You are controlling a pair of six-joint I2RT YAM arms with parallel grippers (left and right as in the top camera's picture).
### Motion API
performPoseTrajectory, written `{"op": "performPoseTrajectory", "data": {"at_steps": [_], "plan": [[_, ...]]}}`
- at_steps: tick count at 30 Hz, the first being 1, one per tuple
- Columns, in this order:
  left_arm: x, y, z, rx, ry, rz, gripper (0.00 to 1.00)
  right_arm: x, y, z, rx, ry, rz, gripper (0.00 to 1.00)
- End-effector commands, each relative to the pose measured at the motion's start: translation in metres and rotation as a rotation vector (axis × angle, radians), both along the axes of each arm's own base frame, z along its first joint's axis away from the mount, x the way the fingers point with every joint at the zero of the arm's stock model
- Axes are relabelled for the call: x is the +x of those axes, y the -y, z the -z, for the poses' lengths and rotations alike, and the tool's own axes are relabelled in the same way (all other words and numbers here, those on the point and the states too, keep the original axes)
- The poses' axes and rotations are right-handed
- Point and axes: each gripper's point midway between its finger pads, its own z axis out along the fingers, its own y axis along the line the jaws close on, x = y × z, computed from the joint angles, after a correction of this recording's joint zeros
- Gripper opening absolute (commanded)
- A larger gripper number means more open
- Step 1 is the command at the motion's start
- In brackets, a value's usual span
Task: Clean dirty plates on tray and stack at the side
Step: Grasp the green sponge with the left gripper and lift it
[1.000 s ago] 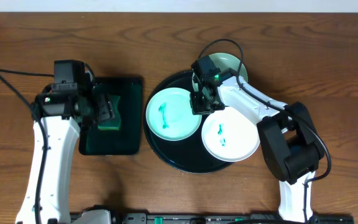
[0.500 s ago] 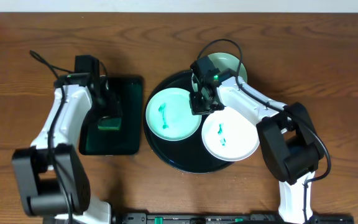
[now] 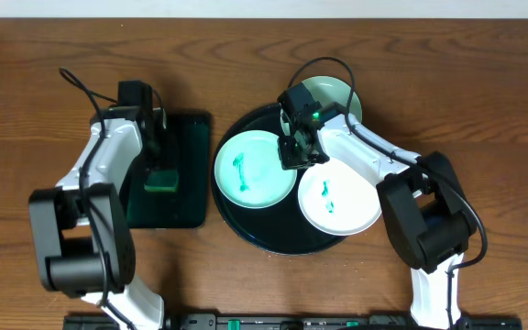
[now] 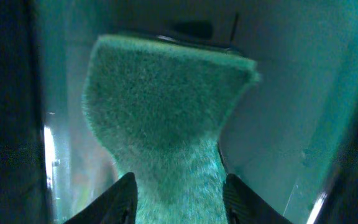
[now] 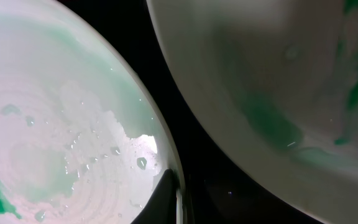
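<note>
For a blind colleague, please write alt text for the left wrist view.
The left gripper pinches a green sponge between its two fingers, squeezing the near end narrow. Behind it shows the wet, dark floor of the sponge tray.

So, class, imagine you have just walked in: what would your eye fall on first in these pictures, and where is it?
The big round black tray right of centre draws the eye, carrying three pale plates, two visibly smeared green. On the left, the left arm's fingers pinch a green sponge over a small dark rectangular tray.
</note>
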Motion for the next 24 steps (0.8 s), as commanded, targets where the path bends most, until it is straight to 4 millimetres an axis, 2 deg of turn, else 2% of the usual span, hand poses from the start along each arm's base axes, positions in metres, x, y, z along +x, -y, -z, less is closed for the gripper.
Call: {"op": "performPoseTrajectory", "data": {"at_steps": [1, 4, 6, 11, 14, 20, 24], "plan": [[-0.002, -0.01, 0.013, 0.045, -0.037, -0.057, 0.42, -0.007, -0.009, 0.011, -0.018, -0.005, -0.03, 0.02], [-0.001, -0.012, 0.02, 0.051, -0.048, -0.073, 0.42, -0.007, -0.008, 0.011, -0.019, -0.005, -0.029, 0.03], [0.0, -0.012, 0.024, 0.051, -0.051, -0.073, 0.37, -0.007, -0.008, 0.011, -0.019, -0.005, -0.029, 0.03], [0.002, -0.012, 0.026, 0.051, -0.044, -0.073, 0.15, -0.007, -0.008, 0.011, -0.019, -0.005, -0.029, 0.03], [0.004, -0.012, 0.026, 0.051, -0.035, -0.073, 0.07, -0.007, -0.008, 0.011, -0.019, -0.005, -0.029, 0.04], [0.003, -0.012, 0.022, 0.051, -0.04, -0.073, 0.07, -0.007, -0.008, 0.011, -0.019, -0.004, -0.029, 0.04], [0.009, -0.013, -0.002, 0.052, -0.007, -0.074, 0.07, -0.006, -0.009, 0.011, -0.018, -0.002, -0.029, 0.03]]}}
